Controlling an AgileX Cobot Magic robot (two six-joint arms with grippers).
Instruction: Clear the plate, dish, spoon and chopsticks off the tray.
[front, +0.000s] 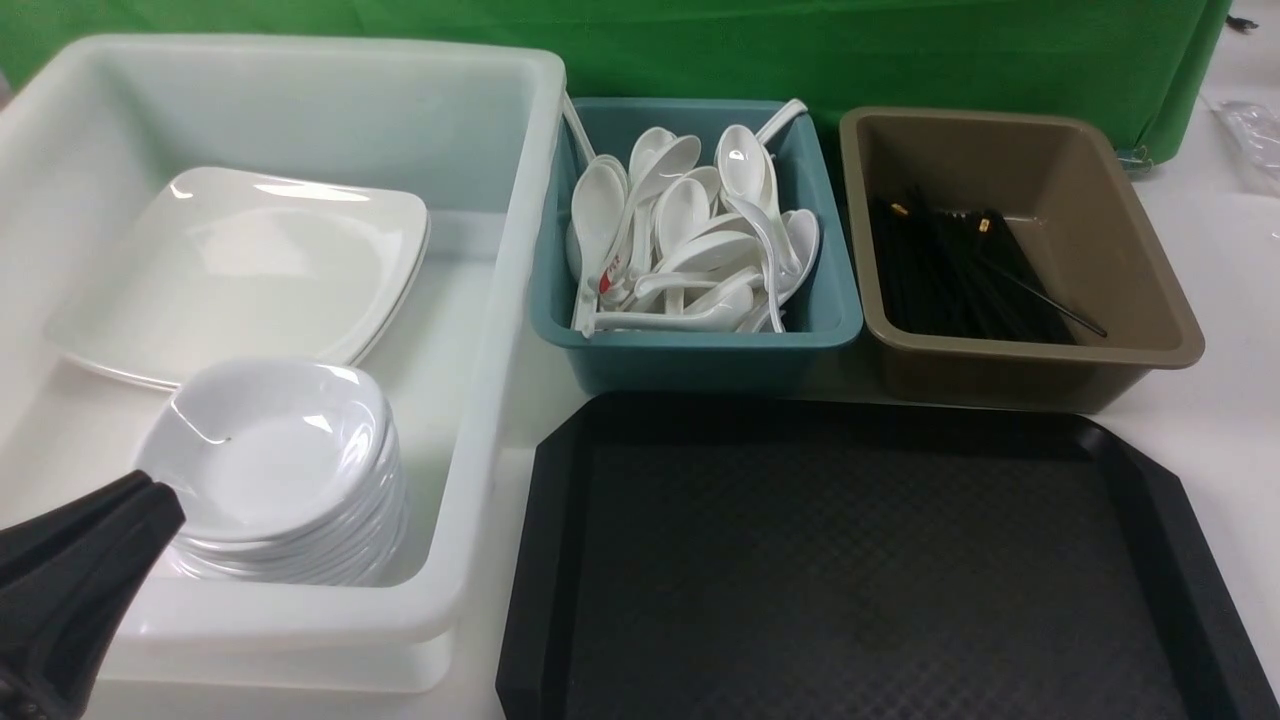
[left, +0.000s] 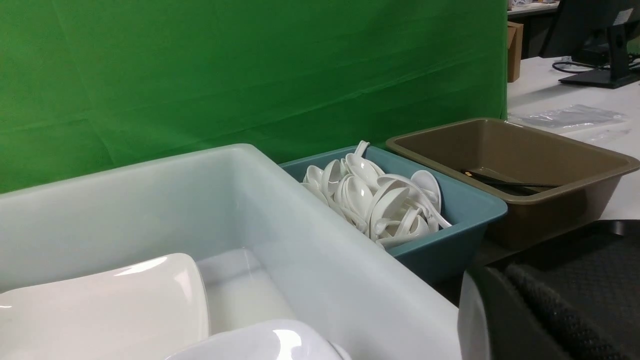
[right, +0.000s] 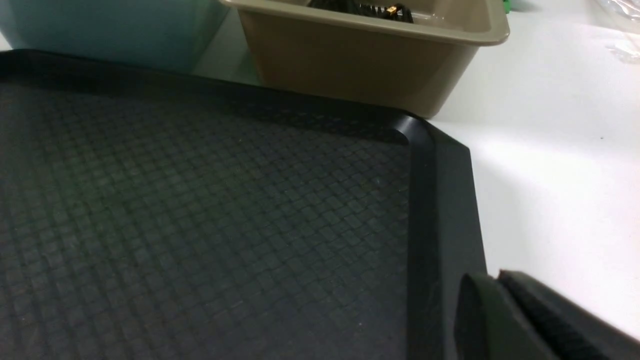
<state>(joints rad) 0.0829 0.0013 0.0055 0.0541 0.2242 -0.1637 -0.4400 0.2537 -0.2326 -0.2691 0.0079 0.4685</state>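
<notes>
Lying bare, tray (front: 880, 560), raised rim

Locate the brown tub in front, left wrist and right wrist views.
Front view: brown tub at upper right, behind the tray, black chopsticks inside.
Left wrist view: right of centre, beyond the teal tub.
Right wrist view: top centre, cut off by the frame edge.
Shared landmark: the tray's black rim just in front of the tub.

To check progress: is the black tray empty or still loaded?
Empty: the front view shows only bare textured surface on the tray, though its nearest edge is cut off.
</notes>
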